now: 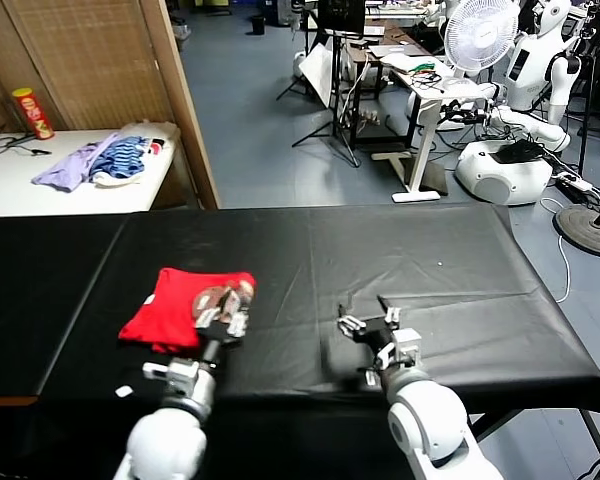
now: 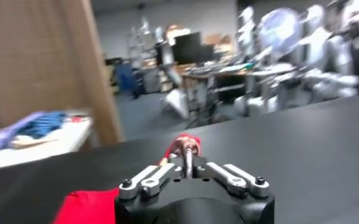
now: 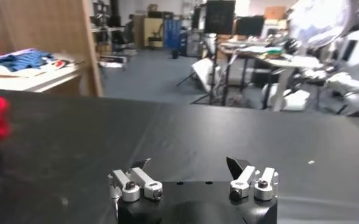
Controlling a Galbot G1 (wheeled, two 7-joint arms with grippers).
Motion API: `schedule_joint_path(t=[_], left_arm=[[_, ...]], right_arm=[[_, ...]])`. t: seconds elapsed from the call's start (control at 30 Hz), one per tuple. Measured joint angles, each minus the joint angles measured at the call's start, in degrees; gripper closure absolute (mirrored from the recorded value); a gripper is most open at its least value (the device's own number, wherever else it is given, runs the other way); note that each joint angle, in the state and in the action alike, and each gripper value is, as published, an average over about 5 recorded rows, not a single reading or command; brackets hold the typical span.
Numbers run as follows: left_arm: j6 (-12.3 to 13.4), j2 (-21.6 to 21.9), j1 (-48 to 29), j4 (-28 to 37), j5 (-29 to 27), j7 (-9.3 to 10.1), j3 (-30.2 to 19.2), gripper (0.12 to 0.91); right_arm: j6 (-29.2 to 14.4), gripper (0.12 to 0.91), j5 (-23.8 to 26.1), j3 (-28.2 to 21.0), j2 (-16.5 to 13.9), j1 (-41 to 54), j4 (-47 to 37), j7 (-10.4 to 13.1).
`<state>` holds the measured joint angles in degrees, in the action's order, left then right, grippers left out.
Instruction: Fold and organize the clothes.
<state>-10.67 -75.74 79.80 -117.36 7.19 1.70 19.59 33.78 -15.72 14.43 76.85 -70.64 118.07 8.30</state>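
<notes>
With the folded shirt [image 1: 185,307] lying lower left on the tabletop [image 1: 420,250], the left claw [image 1: 223,322], its opening unclear, should lift clear without dragging cloth; the right claw [image 1: 378,335] waits wide open, holding nothing.

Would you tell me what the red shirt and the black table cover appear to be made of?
Red shirt: soft matte knit, probably cotton; it lies folded in limp, rounded layers. Table cover: smooth, slightly glossy sheet, possibly vinyl or coated fabric; it shows sheen and shallow wrinkles.
</notes>
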Motion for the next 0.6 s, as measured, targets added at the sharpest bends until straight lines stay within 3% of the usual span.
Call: schedule_joint_path(t=[0.13,0.23,0.43,0.6], left_arm=[[3.6,-0.9,0.4,-1.4,6.5,-4.49,-0.5,0.359],[4.8,-1.3,0.0,-3.3,11.8,-6.02,0.3,0.258],[6.5,-0.7,0.9,-5.7,14.1,-6.8,2.6,0.233],[7.4,-0.6,2.6,-6.2,13.8,-6.33,4.2,0.232]], right_arm=[[1.1,0.227,-6.6,-2.1,-0.1,2.3,-2.0,-0.9],[2.2,0.227,-11.7,-4.3,0.7,5.0,-4.3,-0.3],[3.4,0.227,-19.3,-9.7,4.6,11.6,-11.9,0.5],[3.4,0.279,-21.4,-12.7,8.4,15.5,-18.4,1.0]])
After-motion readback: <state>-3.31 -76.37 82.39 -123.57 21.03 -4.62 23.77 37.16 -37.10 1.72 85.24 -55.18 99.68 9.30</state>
